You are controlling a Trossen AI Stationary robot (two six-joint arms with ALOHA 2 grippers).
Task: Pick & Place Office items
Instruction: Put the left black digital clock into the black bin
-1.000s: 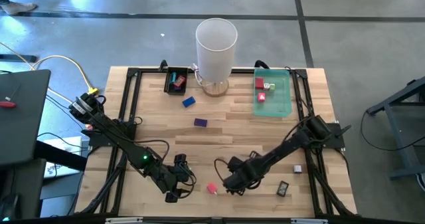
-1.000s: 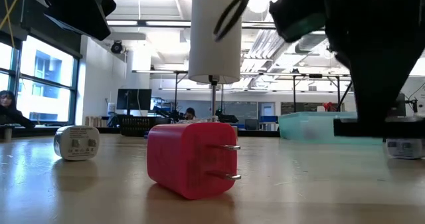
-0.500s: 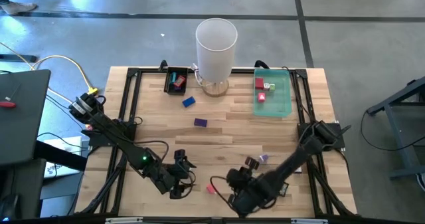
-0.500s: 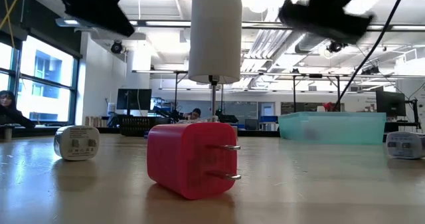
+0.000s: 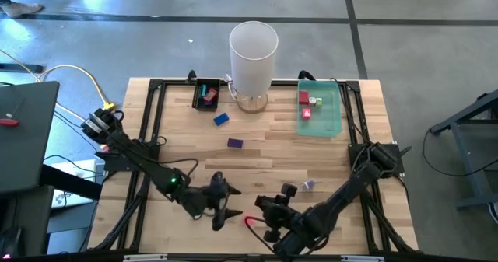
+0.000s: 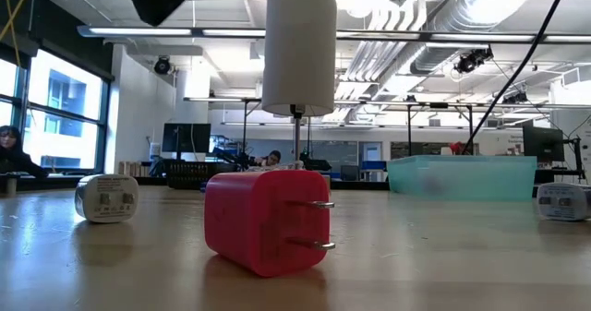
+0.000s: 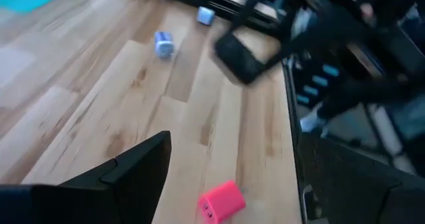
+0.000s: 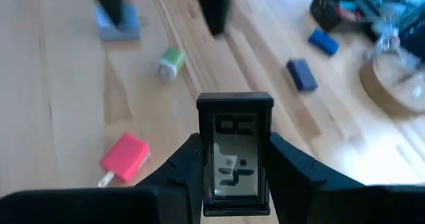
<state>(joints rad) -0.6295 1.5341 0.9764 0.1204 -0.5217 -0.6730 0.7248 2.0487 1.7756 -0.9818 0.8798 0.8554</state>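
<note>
My right gripper is shut on a black rectangular piece above the table's near middle. A pink plug block lies on its side on the wood between the two grippers; it also shows in the low view. My left gripper is open just left of the pink block, which shows ahead of its fingers in the left wrist view. Two blue blocks lie at mid-table. A small purple-white piece lies at the right. My right gripper pinches the black piece by its two long sides between its two fingers. The piece stands lengthwise along the fingers, its flat face toward the wrist camera. It is lifted clear of the table, as the left wrist view shows.
A tall white cylinder stands at the far middle. A small black tray with pieces is to its left, a translucent green tray with pieces to its right. White plug pieces lie on the wood. A black frame edges the table.
My right gripper has risen from table height, out of the low view's top, and swung toward the table's left, ending right of the pink block. My left gripper has moved toward the table's right, closer to the pink block. The pink block has stayed put.
</note>
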